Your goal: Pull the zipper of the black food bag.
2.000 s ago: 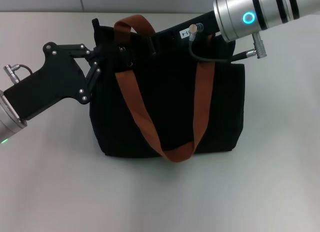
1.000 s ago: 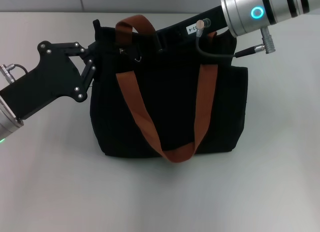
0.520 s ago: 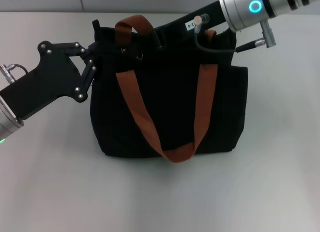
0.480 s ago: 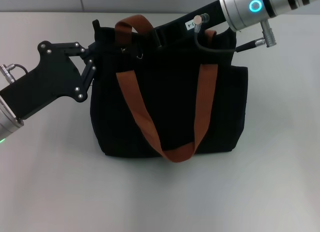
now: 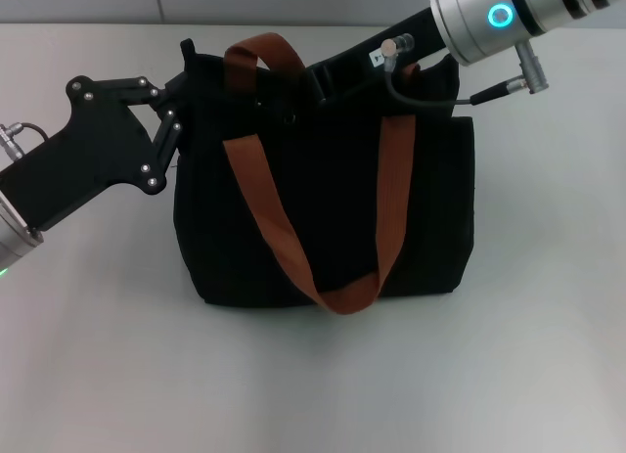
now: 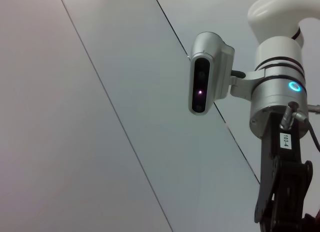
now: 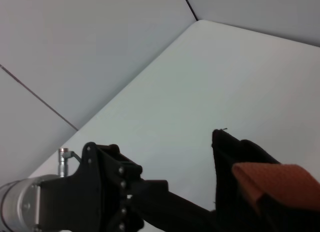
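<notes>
The black food bag (image 5: 333,199) rests on the white table, with its orange-brown straps (image 5: 269,213) draped across it. My left gripper (image 5: 179,93) is shut on the bag's top left corner; it also shows in the right wrist view (image 7: 150,197), beside that corner (image 7: 230,152). My right gripper (image 5: 318,81) reaches in from the right, over the bag's top edge, black against black fabric. A small silver glint, the zipper (image 5: 290,116), sits just below its tip and has moved along with it.
The white table (image 5: 548,355) spreads all around the bag, with a grey wall behind it. The right arm's cable (image 5: 430,96) hangs over the bag's top right. The left wrist view shows the right arm's wrist (image 6: 277,106) and its camera.
My right gripper has moved to the right along the bag's top edge, and the silver zipper pull has gone with it. My left gripper holds the corner and has shifted slightly.
</notes>
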You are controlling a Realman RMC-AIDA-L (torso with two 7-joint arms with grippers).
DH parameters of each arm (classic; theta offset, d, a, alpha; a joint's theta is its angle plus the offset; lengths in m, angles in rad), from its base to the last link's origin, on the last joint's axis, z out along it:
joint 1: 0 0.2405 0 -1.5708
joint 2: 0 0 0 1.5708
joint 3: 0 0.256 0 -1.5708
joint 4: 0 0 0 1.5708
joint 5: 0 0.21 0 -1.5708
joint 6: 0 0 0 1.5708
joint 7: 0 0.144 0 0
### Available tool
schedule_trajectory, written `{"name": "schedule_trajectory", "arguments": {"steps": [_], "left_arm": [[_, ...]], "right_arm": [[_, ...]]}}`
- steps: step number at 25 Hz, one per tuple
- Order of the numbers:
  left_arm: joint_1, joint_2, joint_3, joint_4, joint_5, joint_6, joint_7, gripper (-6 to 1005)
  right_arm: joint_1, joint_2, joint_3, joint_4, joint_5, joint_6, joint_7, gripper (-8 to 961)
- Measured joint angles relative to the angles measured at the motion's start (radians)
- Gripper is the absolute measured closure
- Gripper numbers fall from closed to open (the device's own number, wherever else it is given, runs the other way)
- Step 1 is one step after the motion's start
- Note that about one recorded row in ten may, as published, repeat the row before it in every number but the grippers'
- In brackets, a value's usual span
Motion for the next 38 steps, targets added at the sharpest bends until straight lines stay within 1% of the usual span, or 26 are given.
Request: {"name": "schedule_trajectory", "arguments": {"steps": [5,6,10,11,15,16,28,35,38], "left_arm": [[0.001,0.000,-0.001,0.000,-0.001,0.000,0.000,951],[0.002,0.000,-0.001,0.000,-0.002,-0.001,0.000,951],[0.002,0.000,-0.001,0.000,-0.004,-0.001,-0.001,951],[0.002,0.000,-0.001,0.000,-0.004,-0.001,-0.001,951],[0.002,0.000,-0.001,0.000,-0.005,-0.002,-0.001,950],[0.002,0.001,-0.001,0.000,-0.005,-0.002,-0.002,950],[-0.001,0.002,-0.001,0.000,-0.013,-0.009,-0.005,949],[-0.001,0.002,-0.001,0.000,-0.014,-0.009,-0.008,948],[-0.001,0.002,-0.001,0.000,-0.014,-0.009,-0.008,947]], "right_arm": [[-0.016,0.003,-0.002,-0.044,-0.040,0.001,0.033,948],[-0.033,0.003,-0.003,-0.069,-0.046,-0.001,0.044,948],[-0.061,0.003,-0.003,-0.113,-0.051,-0.006,0.056,948],[-0.082,0.003,-0.003,-0.149,-0.060,-0.013,0.067,948],[-0.109,0.003,-0.002,-0.190,-0.070,-0.020,0.079,947],[-0.130,0.003,0.000,-0.215,-0.073,-0.027,0.085,947],[-0.226,0.001,0.016,-0.308,-0.076,-0.045,0.094,945],[-0.283,0.002,0.063,-0.379,-0.099,-0.071,0.096,944],[-0.293,0.002,0.074,-0.386,-0.099,-0.076,0.096,944]]}}
